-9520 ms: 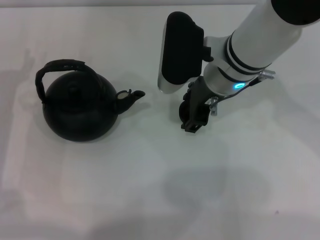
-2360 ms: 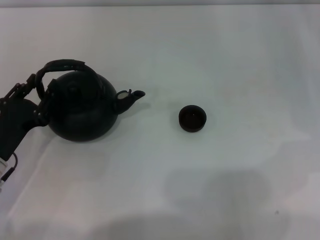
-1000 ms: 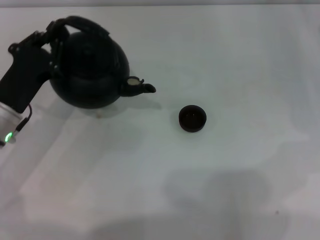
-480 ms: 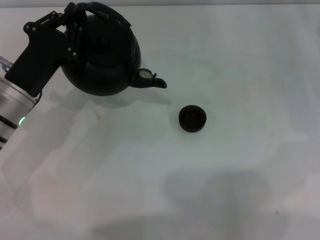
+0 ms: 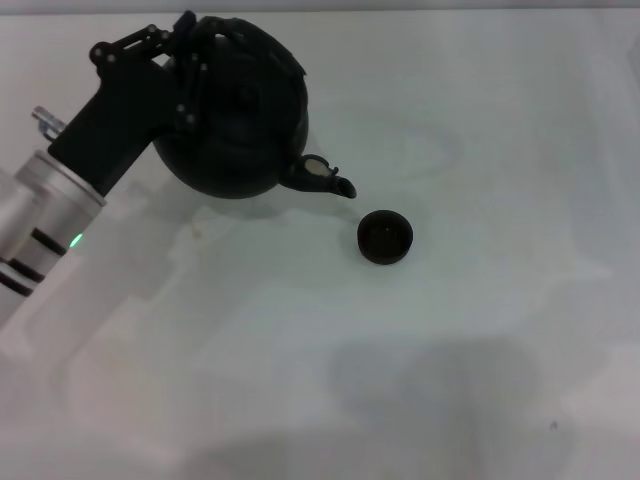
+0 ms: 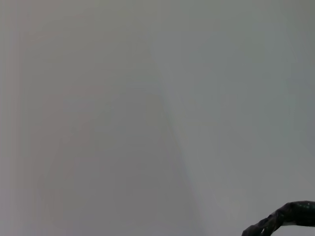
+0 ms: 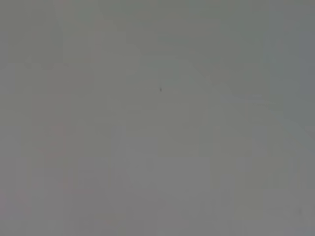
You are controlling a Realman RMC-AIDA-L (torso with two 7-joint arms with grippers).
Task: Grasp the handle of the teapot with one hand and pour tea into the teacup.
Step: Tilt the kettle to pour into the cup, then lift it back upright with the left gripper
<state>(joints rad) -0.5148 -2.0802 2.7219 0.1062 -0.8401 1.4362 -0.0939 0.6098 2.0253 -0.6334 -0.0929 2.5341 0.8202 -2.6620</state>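
Above the table (image 5: 480,380), teapot (image 5: 240,120) in left end effector (image 5: 190,45), near teacup (image 5: 385,237).

The right arm that hung over the teacup (image 5: 385,237) has left the frame. The left claw (image 5: 190,60) has come in from the left edge, closed on the handle (image 5: 235,27) and lifted the teapot (image 5: 235,120) off the surface (image 5: 450,350) — carrying it up and rightward, its spout now dipping just beside the cup.
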